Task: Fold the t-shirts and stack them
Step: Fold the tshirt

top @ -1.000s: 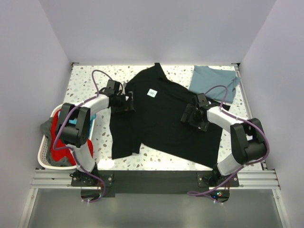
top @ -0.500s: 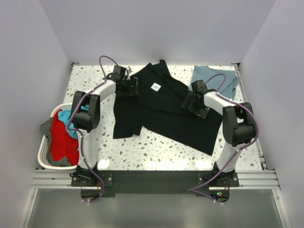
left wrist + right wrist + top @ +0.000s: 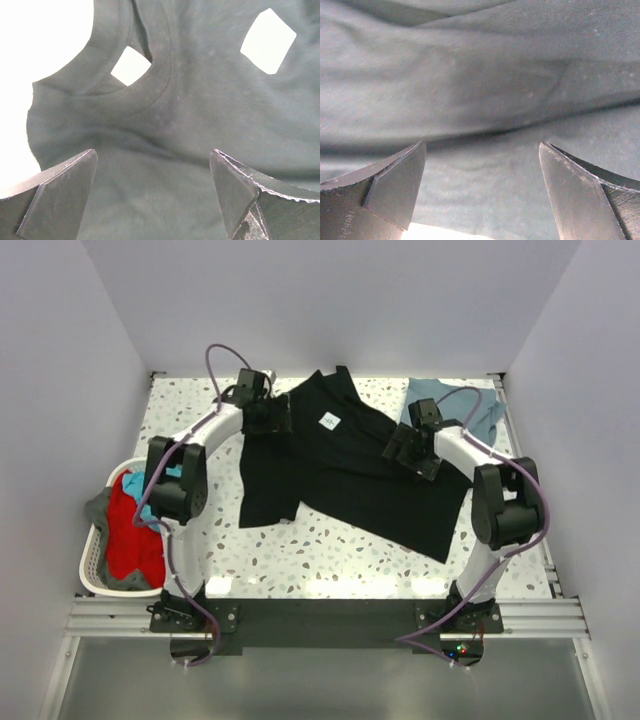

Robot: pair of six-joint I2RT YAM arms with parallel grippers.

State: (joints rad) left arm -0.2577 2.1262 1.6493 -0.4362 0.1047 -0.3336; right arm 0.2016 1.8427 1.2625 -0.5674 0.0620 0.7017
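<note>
The black t-shirt [image 3: 350, 470] lies spread and askew across the middle of the table, its white neck label [image 3: 327, 421] facing up. My left gripper [image 3: 275, 417] is at the shirt's far left edge near the collar. In the left wrist view [image 3: 152, 200] its jaws stand wide apart over the black cloth [image 3: 200, 100], with the label [image 3: 268, 40] ahead. My right gripper [image 3: 400, 450] is over the shirt's right side. Its jaws [image 3: 482, 195] also stand wide apart over the black cloth [image 3: 470, 75]. The slate-blue t-shirt [image 3: 470, 410] lies at the far right corner.
A white laundry basket [image 3: 90, 560] with red, blue and grey clothes stands off the table's left edge. Speckled tabletop [image 3: 330, 550] shows in front of the black shirt. White walls close in the far side and both flanks.
Both arms have reached farther toward the back of the table, and the black shirt has slid back with them. Since half a second ago things have only shifted slightly.
</note>
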